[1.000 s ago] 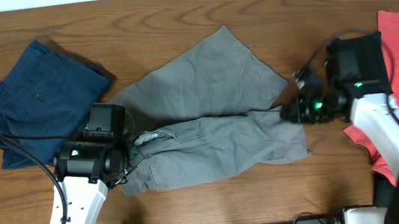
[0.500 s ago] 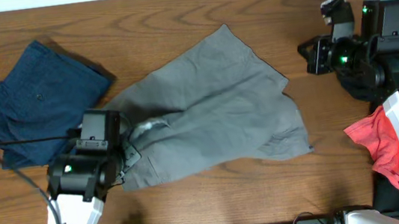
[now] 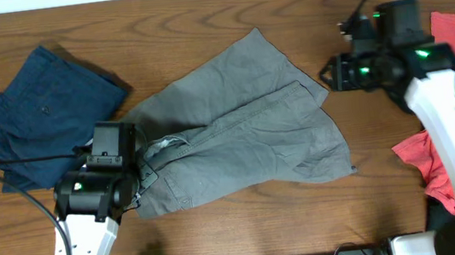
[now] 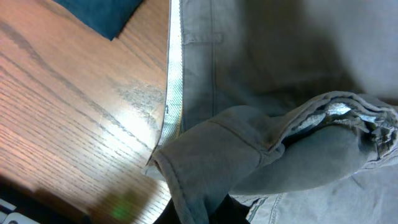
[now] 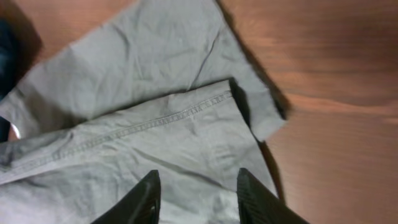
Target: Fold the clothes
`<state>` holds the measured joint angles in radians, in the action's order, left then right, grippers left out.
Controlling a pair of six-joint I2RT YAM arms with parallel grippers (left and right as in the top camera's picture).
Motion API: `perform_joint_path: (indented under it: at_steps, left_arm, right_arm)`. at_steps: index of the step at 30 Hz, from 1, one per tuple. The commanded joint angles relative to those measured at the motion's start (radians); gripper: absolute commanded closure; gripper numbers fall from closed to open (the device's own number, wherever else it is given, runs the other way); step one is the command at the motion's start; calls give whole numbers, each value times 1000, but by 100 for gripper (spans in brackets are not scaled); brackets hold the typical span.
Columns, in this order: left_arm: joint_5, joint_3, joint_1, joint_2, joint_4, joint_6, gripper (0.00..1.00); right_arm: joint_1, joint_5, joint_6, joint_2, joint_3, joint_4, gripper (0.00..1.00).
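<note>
One pair of grey shorts (image 3: 244, 121), lying diagonally, waist lower-left, hems upper-right.

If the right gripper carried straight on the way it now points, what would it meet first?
Most likely the grey shorts: their folded-over leg lies directly ahead of the open right gripper, though depth is unclear.

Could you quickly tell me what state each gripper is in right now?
The left gripper is closed on the bunched waistband of the grey shorts.
The right gripper is open and empty, above the grey shorts.
</note>
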<state>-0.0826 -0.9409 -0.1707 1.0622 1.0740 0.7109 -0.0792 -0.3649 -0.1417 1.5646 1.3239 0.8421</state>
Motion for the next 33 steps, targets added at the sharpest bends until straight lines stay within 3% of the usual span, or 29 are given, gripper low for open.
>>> perform_joint_path:
  at_steps: [1,7,13,28,31,33]
  left_arm:
    - [-23,-7,6,24,6,12,94]
    - [-4,-7,6,56,6,12,94]
    - [-4,-7,6,63,6,12,94]
    - [-4,-7,6,63,6,12,94]
    - [-4,-7,6,63,6,11,94]
    - [-4,-7,6,63,6,12,94]
  right_arm:
    - [-58,2,-127,98,-15,-44,52]
    - [-140,20,-386,262,-15,-204,48]
    - [-200,229,-578,366,-15,-257,38]
    - [-215,248,-629,462,-15,-283,36]
    - [-217,248,-629,483,-15,-282,41]
    - [-217,249,-629,484,-15,-280,52]
